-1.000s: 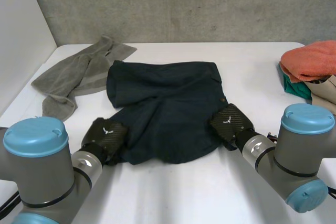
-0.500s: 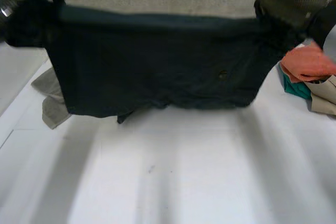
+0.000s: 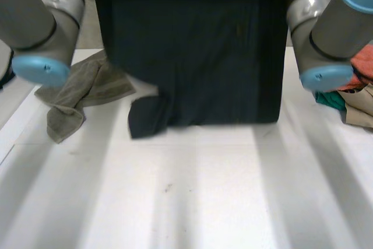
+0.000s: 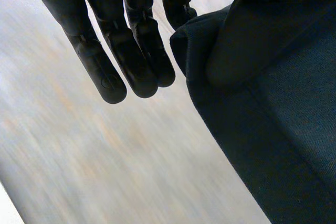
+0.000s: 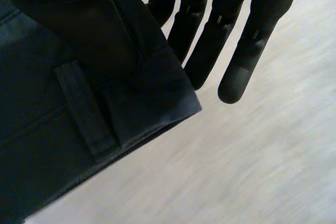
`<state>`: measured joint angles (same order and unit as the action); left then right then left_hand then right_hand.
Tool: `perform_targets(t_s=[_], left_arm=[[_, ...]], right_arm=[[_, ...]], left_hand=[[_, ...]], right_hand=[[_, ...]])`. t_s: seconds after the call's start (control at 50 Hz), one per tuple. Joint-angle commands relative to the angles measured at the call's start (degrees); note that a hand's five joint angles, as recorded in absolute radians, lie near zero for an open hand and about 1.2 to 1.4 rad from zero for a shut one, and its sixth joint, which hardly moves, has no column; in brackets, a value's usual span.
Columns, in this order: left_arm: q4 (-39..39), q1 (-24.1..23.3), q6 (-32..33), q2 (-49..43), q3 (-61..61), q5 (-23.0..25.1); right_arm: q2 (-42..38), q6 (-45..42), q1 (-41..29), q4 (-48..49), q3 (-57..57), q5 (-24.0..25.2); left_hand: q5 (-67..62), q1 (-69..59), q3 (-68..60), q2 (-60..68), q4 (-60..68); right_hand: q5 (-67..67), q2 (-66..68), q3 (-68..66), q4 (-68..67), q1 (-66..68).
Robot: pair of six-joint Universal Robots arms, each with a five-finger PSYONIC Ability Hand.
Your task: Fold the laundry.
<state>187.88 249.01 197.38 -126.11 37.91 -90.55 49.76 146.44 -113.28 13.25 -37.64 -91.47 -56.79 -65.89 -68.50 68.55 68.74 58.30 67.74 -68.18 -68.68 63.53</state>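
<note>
Head view: dark blue shorts (image 3: pixel 192 56) held aloft between left arm (image 3: pixel 35 16) and right arm (image 3: pixel 326 33), hung as one broad flat panel, top edge stretched level from arm to arm. Lower edge straight across most of its width, close over the white surface (image 3: pixel 204 196); contact with it not readable. One looser flap (image 3: pixel 148 118) drooped lower at the left corner, curled at its end. Side edges near vertical, the right one close to the right arm's light-blue cap, the left one partly in front of a grey towel (image 3: pixel 73 97). Towel crumpled on the surface at the left, just beside the drooped flap, a narrow strip of white between them. Pile of laundry (image 3: pixel 356 106), orange over teal and beige, at the surface's right edge, partly behind the right arm, apart from the shorts. Broad open stretch of surface nearer the camera than the hem, running from left edge to right edge.

Left wrist view: left hand (image 4: pixel 131 40) with fingers (image 4: pixel 100 66) straight and close together; top corner of the shorts wrapped over the thumb and pinched there against the nearest finger. Fabric smooth and fine-woven, edge rolled.

Right wrist view: right hand (image 5: pixel 207 40) likewise, fingers (image 5: pixel 247 61) straight; waistband corner nipped between thumb and nearest finger. Belt loop (image 5: pixel 84 111) and stitched band end just beside the fingers.
</note>
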Motion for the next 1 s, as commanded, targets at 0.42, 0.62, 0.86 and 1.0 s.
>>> perform_targets(t_s=[0.42,0.62,0.86,1.0], left_arm=[[17.17,-1.59,-4.03,9.05,42.58,2.92],[11.47,-3.35,1.95,11.59,57.52,0.20],[-14.09,-6.87,6.78,27.76,65.18,2.13],[-34.56,-10.03,12.49,32.59,66.59,2.22]], right_arm=[[-4.49,5.26,1.05,7.41,-18.42,8.06],[-4.33,-4.41,0.87,2.32,-32.48,9.82],[9.47,-13.10,0.08,-21.40,-45.41,9.55],[18.43,-23.11,2.44,-42.56,-55.07,10.08]], left_hand=[[-13.21,-14.11,-11.50,11.45,11.26],[-13.21,-14.11,-11.50,11.45,11.26],[-13.21,-14.11,-11.50,11.45,11.26],[-13.21,-14.11,-11.50,11.45,11.26]], right_hand=[[11.70,12.26,-11.82,-11.32,16.47],[11.70,12.26,-11.82,-11.32,16.47],[11.70,12.26,-11.82,-11.32,16.47],[11.70,12.26,-11.82,-11.32,16.47]])
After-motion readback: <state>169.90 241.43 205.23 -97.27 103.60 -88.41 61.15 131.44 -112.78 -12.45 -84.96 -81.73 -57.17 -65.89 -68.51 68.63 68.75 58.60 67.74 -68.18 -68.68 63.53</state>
